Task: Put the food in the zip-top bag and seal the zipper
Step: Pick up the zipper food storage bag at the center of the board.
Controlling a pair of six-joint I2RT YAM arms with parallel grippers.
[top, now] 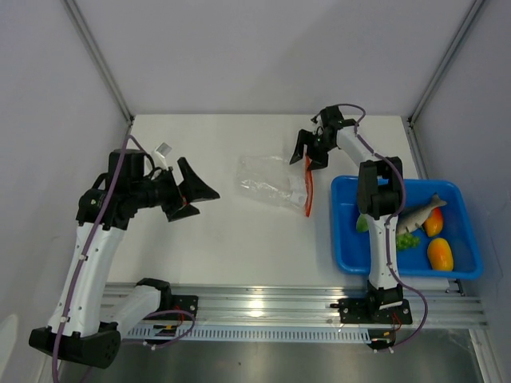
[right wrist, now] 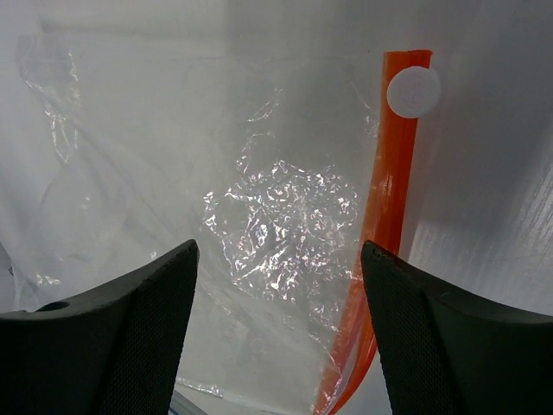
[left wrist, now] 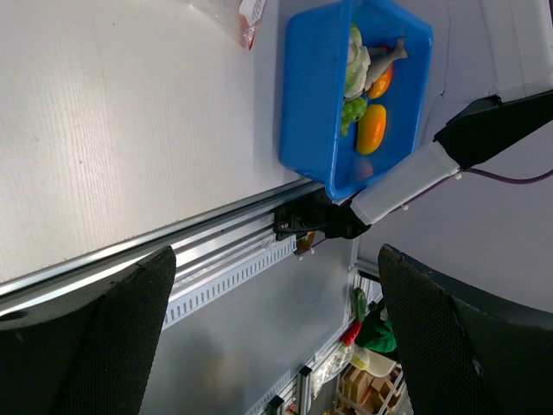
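Note:
The zip-top bag (top: 267, 182) lies flat and crinkled on the white table, with nothing showing inside it. Its orange-red zipper (top: 309, 190) runs along the edge nearest the blue tray. My right gripper (top: 310, 153) hovers over the zipper's far end, open. In the right wrist view the bag (right wrist: 276, 225) and the zipper (right wrist: 393, 190) lie between and beyond the fingers, which touch neither. The food (top: 440, 254) sits in the tray: orange fruit, green pieces and a grey fish. My left gripper (top: 194, 199) is raised at the left, open and holding nothing.
The blue tray (top: 345, 231) stands at the right, close to the right arm's base. In the left wrist view the tray (left wrist: 311, 95) and a metal rail (left wrist: 207, 251) along the near table edge show. A white round tab (right wrist: 413, 92) sits at the zipper's end.

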